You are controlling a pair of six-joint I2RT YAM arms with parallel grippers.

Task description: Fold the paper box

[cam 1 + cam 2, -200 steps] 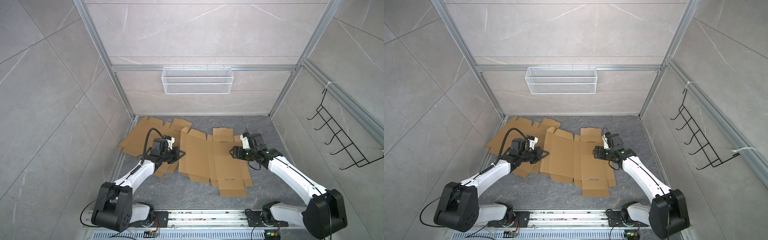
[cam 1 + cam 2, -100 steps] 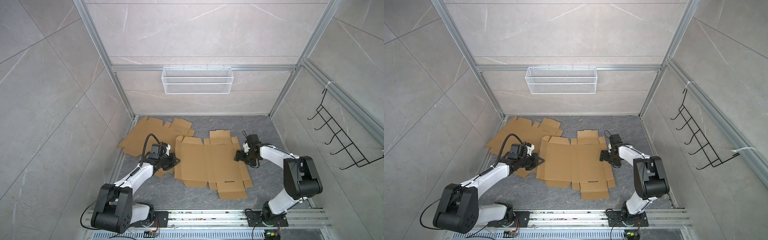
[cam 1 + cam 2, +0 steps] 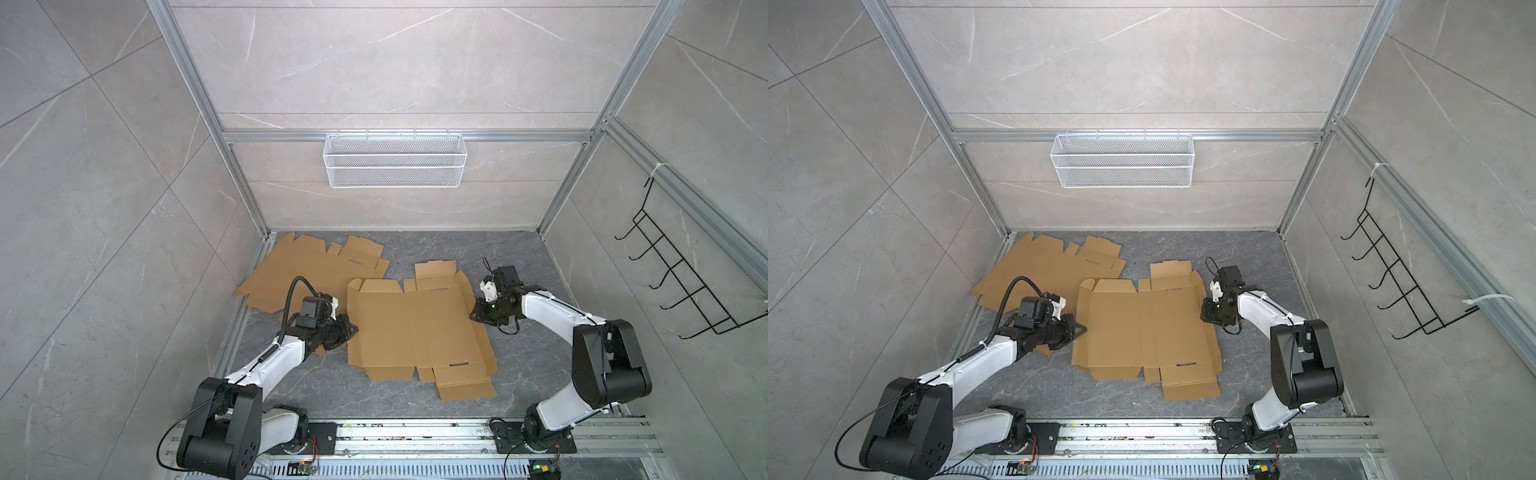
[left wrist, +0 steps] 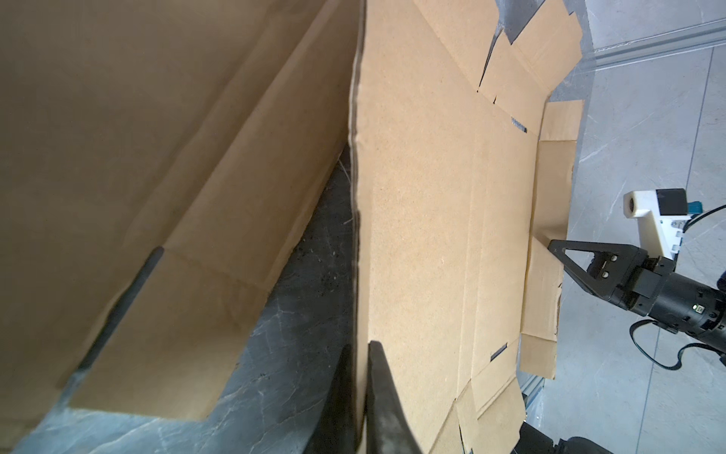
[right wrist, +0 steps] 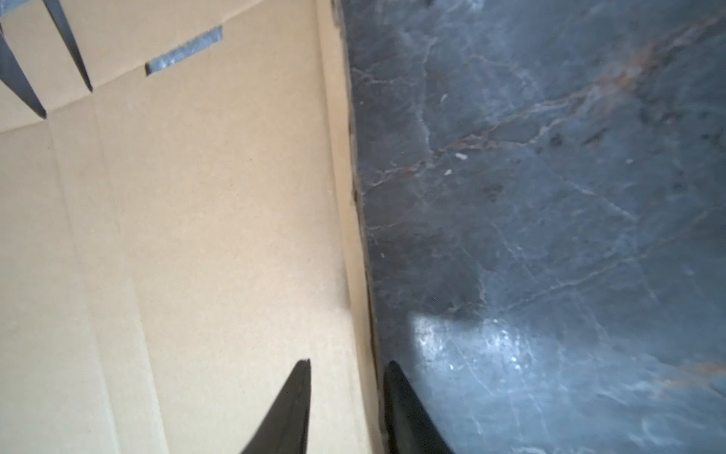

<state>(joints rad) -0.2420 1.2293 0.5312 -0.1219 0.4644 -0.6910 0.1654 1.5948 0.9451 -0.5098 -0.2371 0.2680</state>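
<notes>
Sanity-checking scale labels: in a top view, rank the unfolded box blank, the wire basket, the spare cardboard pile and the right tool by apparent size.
1. unfolded box blank
2-3. wire basket and spare cardboard pile: these look alike, and the pile is partly hidden, so they are not ranked.
4. right tool

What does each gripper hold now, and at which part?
The left gripper pinches the flat box at its left edge. The right gripper straddles the right edge with jaws apart, so it holds nothing yet.
</notes>
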